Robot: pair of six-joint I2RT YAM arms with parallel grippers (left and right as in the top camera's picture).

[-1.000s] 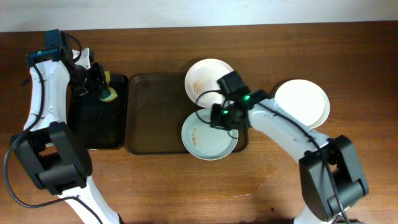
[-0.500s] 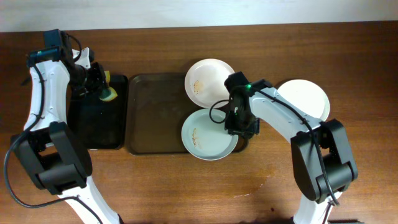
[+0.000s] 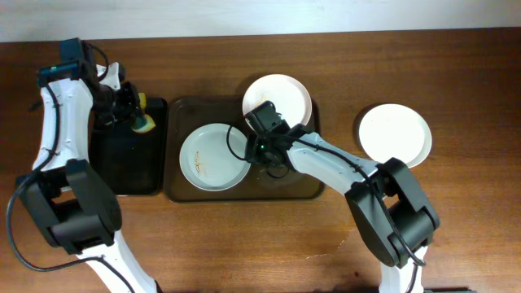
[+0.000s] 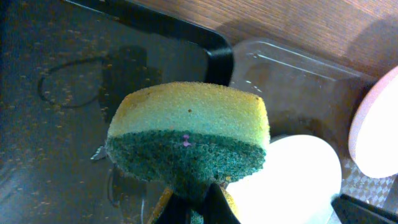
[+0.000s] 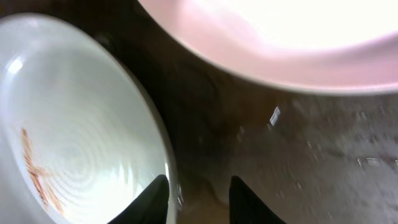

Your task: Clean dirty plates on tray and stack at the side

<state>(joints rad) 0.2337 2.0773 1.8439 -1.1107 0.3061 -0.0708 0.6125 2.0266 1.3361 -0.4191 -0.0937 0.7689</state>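
Three plates: the pale plate [image 3: 213,157] is lying in the left half of the tray [image 3: 281,185], showing orange-brown smears; the corner plate [image 3: 277,98] is sitting at the tray's far right corner and overhanging the rim; the side plate [image 3: 395,134] is resting off the tray on the tabletop [image 3: 244,244], well apart to the right (it is looking clean from above).
Right gripper [image 3: 254,152]: it is hovering low at the pale plate's right edge. In the wrist view its jaws are standing apart with bare tray between them, pinching nothing, and one finger is just beside the rim.
Left gripper [image 3: 137,118]: its jaws are closing on the sponge [image 3: 145,122], yellow above and green below, and holding it over the far end of the black tray [image 3: 122,175].
Step in hand: judging by the layout, the pale plate is being set up for scrubbing, and the sponge is not yet touching any plate.
Progress: one plate is seemingly lying at the side, while two are waiting on the tray, so the task is probably about a third done.
Next move: the left arm is going to need to carry the sponge across to the smears and press down, while the right jaws are bracing or gripping the rim (a shallow plate is likely to slide on the smooth tray).
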